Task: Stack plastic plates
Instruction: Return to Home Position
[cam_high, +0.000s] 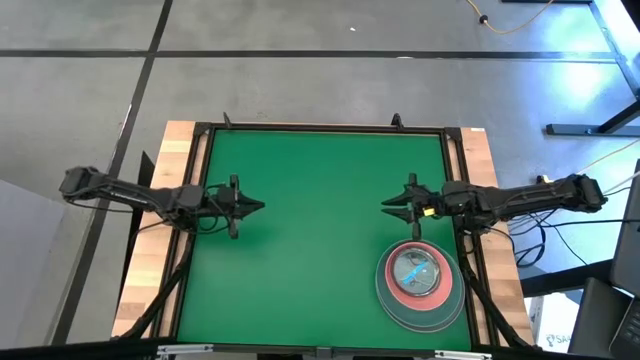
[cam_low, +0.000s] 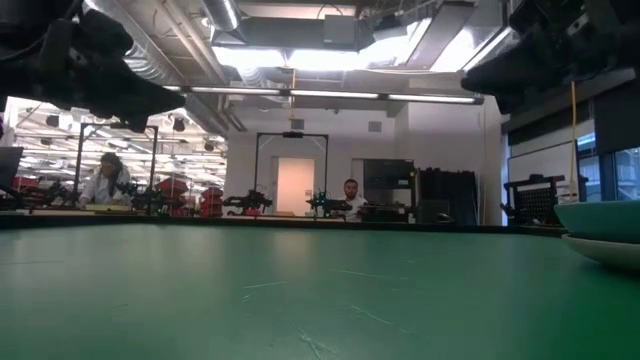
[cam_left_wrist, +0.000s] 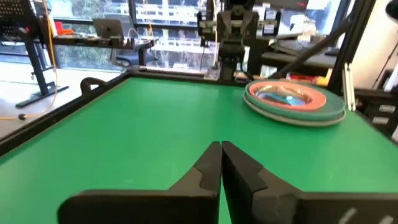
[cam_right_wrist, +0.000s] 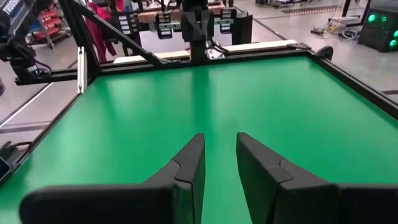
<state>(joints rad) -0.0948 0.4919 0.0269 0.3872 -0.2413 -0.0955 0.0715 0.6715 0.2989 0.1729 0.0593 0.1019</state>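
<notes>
The plastic plates sit in one pile on the green counter, near the right pincer. Its fingers are a little apart. The left pincer is pinched together.

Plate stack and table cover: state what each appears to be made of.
Plate stack: plastic by the look, smooth and glossy, with thin rims; light glints on the small top discs, which look translucent. Table cover: a green mat, mostly matte with a faint sheen, perhaps felt or rubber; the views leave that open. Table border: pale wood, judging by its tan, strip-like look.
</notes>
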